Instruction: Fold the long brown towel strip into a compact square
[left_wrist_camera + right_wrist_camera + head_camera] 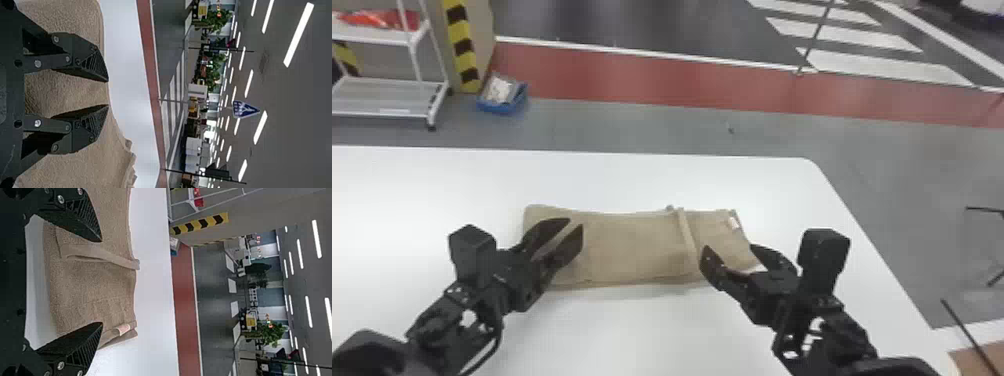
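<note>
White rack (383, 37): far left in the head view, on the floor beyond the table, with a red item (387, 19) on its upper shelf.
Striped post (461, 45): just right of the rack, marked in yellow and black.
Blue bin (502, 106): on the floor by the foot of the post, pale contents inside.
White table (457, 180): runs from the left edge of the head view to a rounded far corner on the right.
Left gripper (576, 224): over the left end of the towel, fingers parted with a modest gap, brown cloth visible between them, nothing gripped; whether the tips touch the cloth, I cannot tell.
Brown towel strip (632, 245): lies flat on the table between and beneath the grippers, its long side running left to right, layered at its right end.
Raised band (687, 235): a narrow ridge of cloth crossing the towel, right of its middle.
Right gripper (729, 247): at the towel's right end, fingers spread wide, gripping nothing.
Pale tag (733, 223): on the towel's right end, near the far corner.
Crosswalk stripes (867, 60): white, on the floor beyond the table, toward the right.
</note>
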